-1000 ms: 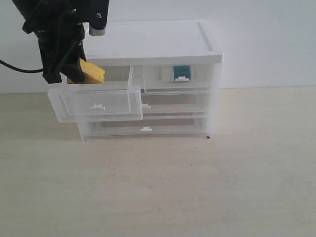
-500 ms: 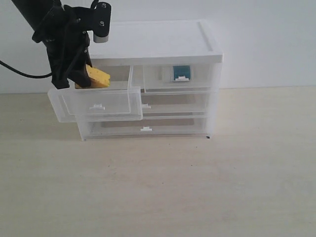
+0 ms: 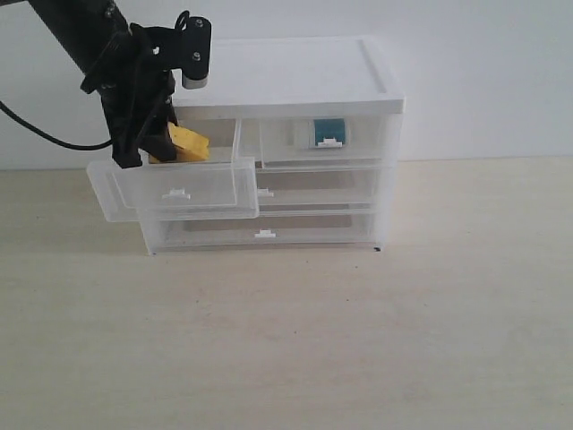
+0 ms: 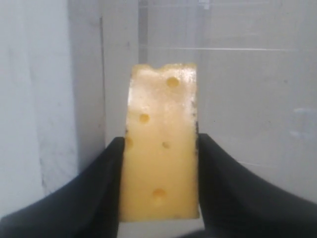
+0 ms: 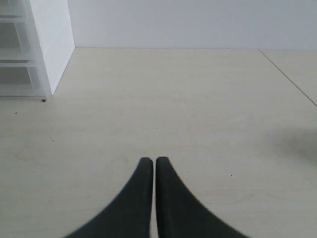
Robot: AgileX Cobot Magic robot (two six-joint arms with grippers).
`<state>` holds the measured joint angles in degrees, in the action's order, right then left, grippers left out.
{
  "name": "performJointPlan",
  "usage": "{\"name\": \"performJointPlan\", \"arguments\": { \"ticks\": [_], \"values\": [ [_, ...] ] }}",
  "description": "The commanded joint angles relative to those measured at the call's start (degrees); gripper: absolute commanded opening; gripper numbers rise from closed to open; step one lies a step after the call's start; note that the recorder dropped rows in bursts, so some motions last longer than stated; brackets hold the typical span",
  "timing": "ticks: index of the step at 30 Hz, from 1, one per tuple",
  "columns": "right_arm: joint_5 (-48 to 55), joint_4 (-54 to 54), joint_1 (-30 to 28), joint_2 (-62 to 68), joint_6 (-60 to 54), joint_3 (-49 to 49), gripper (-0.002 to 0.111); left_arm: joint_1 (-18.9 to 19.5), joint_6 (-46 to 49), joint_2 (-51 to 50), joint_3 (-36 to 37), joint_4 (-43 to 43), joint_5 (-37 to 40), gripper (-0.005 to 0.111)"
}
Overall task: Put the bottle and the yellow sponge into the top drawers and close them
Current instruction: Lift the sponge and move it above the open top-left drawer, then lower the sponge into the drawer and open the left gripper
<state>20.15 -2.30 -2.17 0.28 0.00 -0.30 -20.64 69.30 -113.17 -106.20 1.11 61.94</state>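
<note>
The yellow sponge [image 3: 186,144] [image 4: 161,144] is pinched between the black fingers of my left gripper [image 3: 159,148] [image 4: 161,144], just above the inside of the pulled-out top left drawer [image 3: 175,186]. Its far end dips below the drawer's rim. The top right drawer [image 3: 327,139] is pushed in, and the bottle [image 3: 328,132] shows through its front as a teal label. My right gripper [image 5: 151,161] is shut with nothing in it, well above bare table away from the cabinet; it does not show in the exterior view.
The white drawer cabinet [image 3: 277,81] [image 5: 47,44] stands at the back of a pale wooden table [image 3: 295,340], with two full-width drawers [image 3: 269,228] below, pushed in. A black cable [image 3: 40,130] trails from the left arm. A table seam [image 5: 287,74] runs on the right wrist view's far side.
My left gripper has carried the sponge down and to the right, from above the drawer's left rim into its opening. The drawers and the bottle have not moved.
</note>
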Motion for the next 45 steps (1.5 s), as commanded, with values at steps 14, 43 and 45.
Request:
{"name": "performJointPlan", "arguments": {
  "ticks": [14,43,45],
  "values": [
    [-0.51,0.08,-0.13,-0.28,0.00,0.30,0.000,0.12,-3.89,0.89,-0.71,0.34,-6.81,0.064],
    [-0.61,0.08,-0.13,-0.28,0.00,0.30,0.000,0.12,1.47,9.96,2.05,13.93,8.03,0.004],
    [-0.61,0.08,-0.13,-0.28,0.00,0.30,0.000,0.02,1.34,10.13,3.14,14.31,8.03,0.005]
  ]
}}
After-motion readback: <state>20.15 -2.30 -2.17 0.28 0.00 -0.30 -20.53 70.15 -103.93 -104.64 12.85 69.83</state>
